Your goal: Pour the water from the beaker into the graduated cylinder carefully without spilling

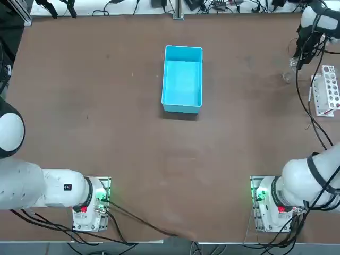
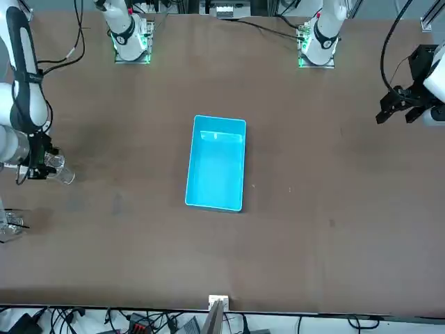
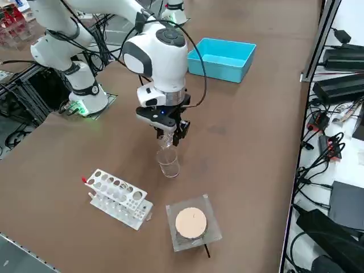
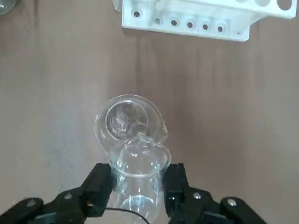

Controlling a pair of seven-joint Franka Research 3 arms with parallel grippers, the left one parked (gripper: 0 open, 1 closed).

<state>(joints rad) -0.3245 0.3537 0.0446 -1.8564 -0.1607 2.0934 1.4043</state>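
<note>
Clear glossy glass beaker (image 4: 138, 179); matt brown table (image 4: 233, 93).

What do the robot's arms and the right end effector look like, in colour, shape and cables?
The right arm has rounded glossy white shells with black joint rings. Loose black cables run along it. Its base is a metal plate showing green and red lights. The right end effector is black, with two angular fingers fixed by silver screws.

I see a bright blue box (image 1: 183, 78) on my brown table (image 1: 106, 133). The beaker (image 4: 138, 179) and graduated cylinder (image 4: 128, 120) are clear glass, the holed rack (image 3: 118, 198) white, my right gripper's (image 4: 138, 186) fingers black.
</note>
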